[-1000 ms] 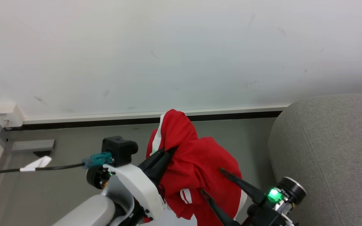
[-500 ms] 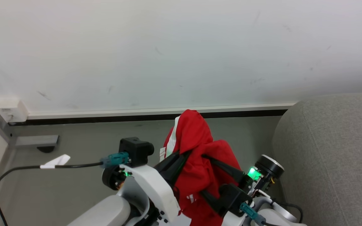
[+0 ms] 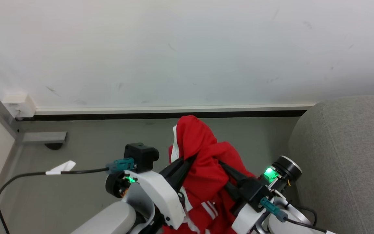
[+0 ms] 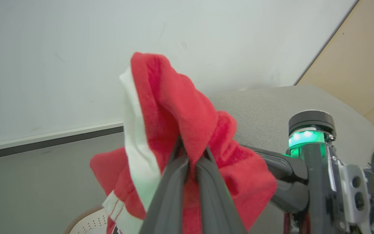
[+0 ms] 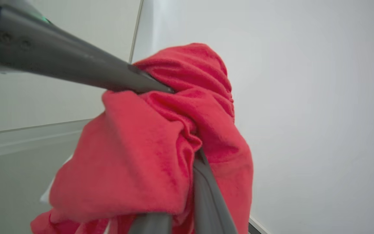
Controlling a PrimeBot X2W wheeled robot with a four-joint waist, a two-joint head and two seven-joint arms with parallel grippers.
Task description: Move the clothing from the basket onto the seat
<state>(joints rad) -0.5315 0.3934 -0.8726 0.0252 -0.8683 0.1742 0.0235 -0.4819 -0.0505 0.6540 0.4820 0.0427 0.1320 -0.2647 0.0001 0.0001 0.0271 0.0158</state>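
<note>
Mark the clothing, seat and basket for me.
clothing [image 3: 195, 139], head view, upper red fold
seat [image 3: 346, 146], head view, grey rounded top
basket [image 4: 91, 223], left wrist view, perforated white wall

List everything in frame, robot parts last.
clothing: one bundle, red with white stripes, held in the air above the floor
basket: one, cream, perforated, brown rim; a sliver below the clothing in the left wrist view
seat: one, light grey, right side of the head view
wall: one, white, behind everything
floor: grey, under the clothing
cable: one, black with a white tag, lower left, running to the left arm
wall box: one, white, low on the wall at left
left tool: one, dark fingers, shut on the clothing
right tool: one, dark fingers, shut on the clothing from the right
</note>
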